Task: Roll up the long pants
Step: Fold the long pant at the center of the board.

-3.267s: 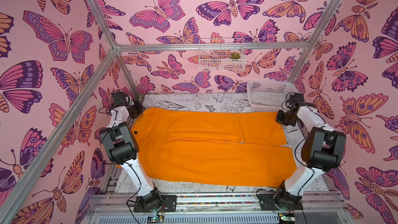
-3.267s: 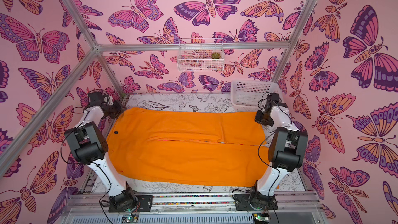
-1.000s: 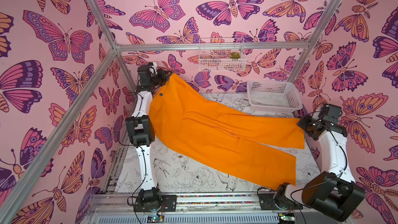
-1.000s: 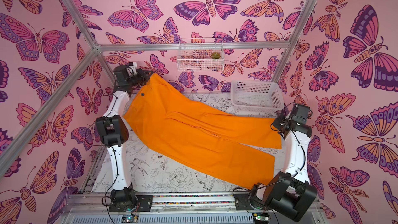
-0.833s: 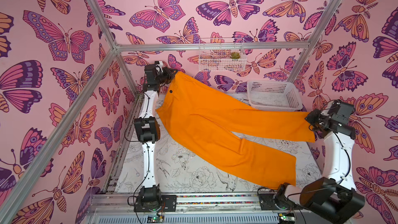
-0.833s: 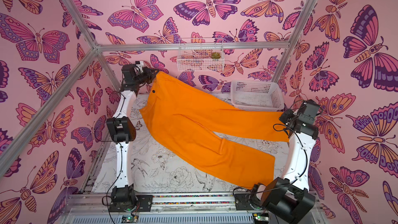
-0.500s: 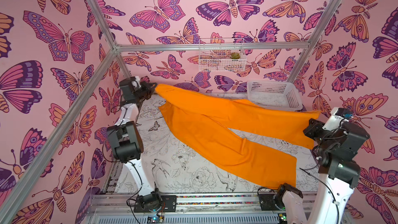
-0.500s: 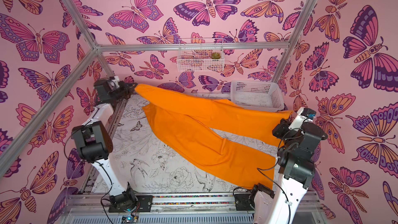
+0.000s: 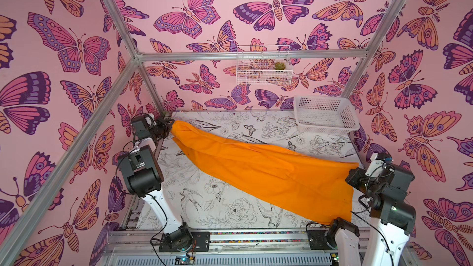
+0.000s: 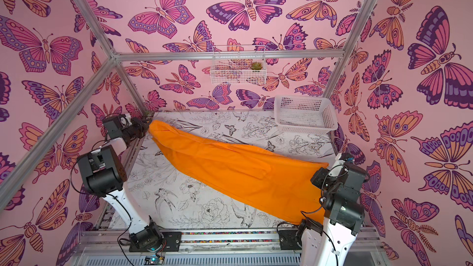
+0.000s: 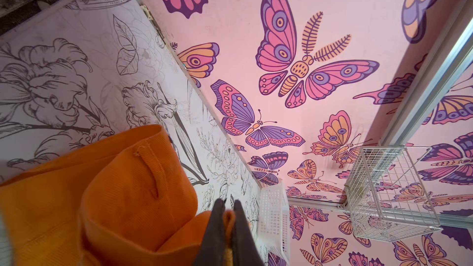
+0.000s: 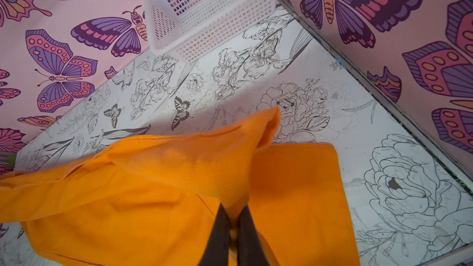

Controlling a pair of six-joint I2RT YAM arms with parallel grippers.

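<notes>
My left fingers point(image 11: 216, 229) clamped on long pants point(image 9: 256, 170) waistband; my right fingers point(image 12: 217, 234) clamped on 1 leg hem; other leg on tabletop point(image 9: 204, 200) beneath.

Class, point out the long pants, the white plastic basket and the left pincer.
long pants point(image 9: 268, 172), in a top view, middle of the cloth.
white plastic basket point(image 9: 327, 127), in a top view, front wall.
left pincer point(image 11: 228, 208), left wrist view, between its fingertips.

Left arm point(image 9: 139, 172) and right arm point(image 9: 391, 200): white links, chunky black joint housings, thin black cables point(image 9: 165, 214) looping around, dark jaws.
</notes>
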